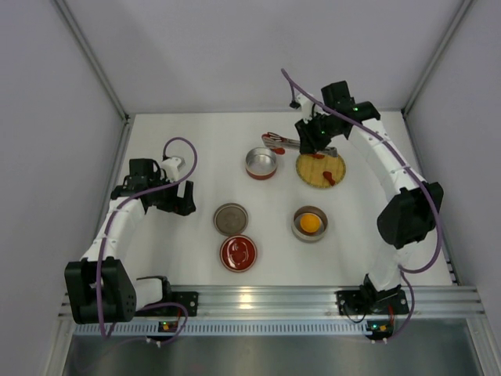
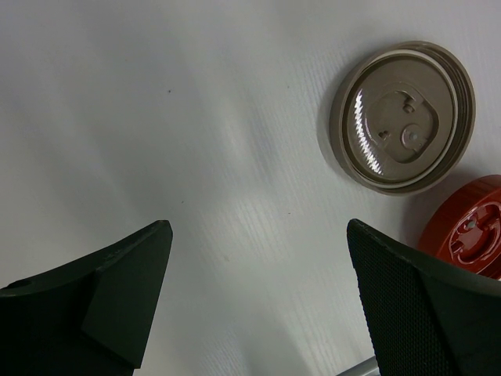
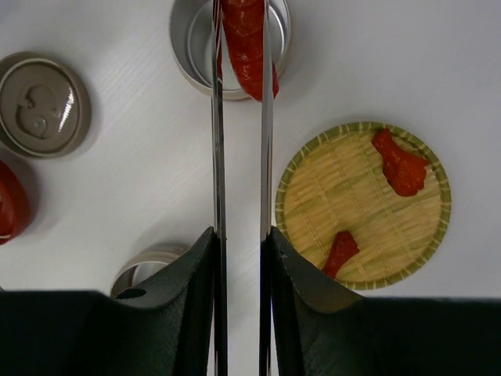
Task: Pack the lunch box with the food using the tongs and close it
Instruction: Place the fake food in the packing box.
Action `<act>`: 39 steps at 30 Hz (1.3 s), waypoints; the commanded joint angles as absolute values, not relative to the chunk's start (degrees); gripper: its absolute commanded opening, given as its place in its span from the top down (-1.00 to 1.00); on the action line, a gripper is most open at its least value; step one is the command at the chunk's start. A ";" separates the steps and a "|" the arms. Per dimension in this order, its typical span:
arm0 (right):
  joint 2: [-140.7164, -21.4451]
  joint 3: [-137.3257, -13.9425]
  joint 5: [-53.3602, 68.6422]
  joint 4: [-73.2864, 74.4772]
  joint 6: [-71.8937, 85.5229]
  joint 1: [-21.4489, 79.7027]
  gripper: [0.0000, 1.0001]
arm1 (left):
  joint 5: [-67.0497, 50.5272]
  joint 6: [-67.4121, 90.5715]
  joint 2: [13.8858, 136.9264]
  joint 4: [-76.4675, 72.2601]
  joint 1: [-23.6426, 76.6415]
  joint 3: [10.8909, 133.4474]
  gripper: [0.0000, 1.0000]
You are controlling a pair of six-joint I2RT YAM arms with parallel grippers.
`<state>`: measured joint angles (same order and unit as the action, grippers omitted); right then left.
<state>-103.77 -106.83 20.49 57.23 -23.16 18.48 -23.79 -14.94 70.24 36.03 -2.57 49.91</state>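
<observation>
One red piece [image 3: 246,47] is getting pinched between the tips of the tongs [image 3: 216,157]. In the right wrist view it's hanging right over the open metal bowl [image 3: 184,63], though from the top camera the tips look like they're sitting around the bowl's far rim, so I can't call the exact spot. The right gripper [image 3: 240,235] is squeezing the two tong arms, jaws narrow and clamped on the metal.

Just to the right of that, the woven plate [image 3: 344,196] is carrying another red piece [image 3: 401,163] near its edge and a smaller red piece [image 3: 340,252] lower down. The orange-yellow piece [image 1: 310,224] is sitting inside a second bowl [image 1: 295,227], nearer the arm bases.

Over to the left, a beige lid [image 2: 403,117] and a red lid [image 2: 470,227] are lying flat on the white table [image 2: 156,117], just beside each other. The left gripper [image 2: 258,227] is hovering near them with its jaws spread wide, holding nothing.
</observation>
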 commanded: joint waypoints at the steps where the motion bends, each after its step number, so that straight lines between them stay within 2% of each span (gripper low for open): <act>1: -103.00 -106.44 24.79 45.80 -16.18 21.87 1.00 | -24.52 -15.47 69.34 35.42 -2.46 51.24 -0.96; 14: -107.93 -102.75 23.82 39.55 -14.06 24.26 1.00 | -23.64 -16.26 70.14 34.45 -2.46 50.27 -0.96; 32: -111.09 -99.32 21.89 41.48 -15.21 24.26 0.99 | -23.55 -16.70 71.10 34.10 -2.46 50.71 -0.96; 35: -111.88 -99.75 21.45 42.10 -15.55 24.26 0.90 | -23.64 -16.61 71.37 34.19 -2.46 50.80 -0.96; 38: -112.24 -100.37 21.18 42.89 -15.91 24.26 0.67 | -23.64 -16.61 71.54 34.01 -2.46 50.89 -0.96; 39: -112.41 -100.55 21.01 43.06 -16.08 24.26 0.54 | -23.64 -16.61 71.63 34.01 -2.46 50.89 -0.96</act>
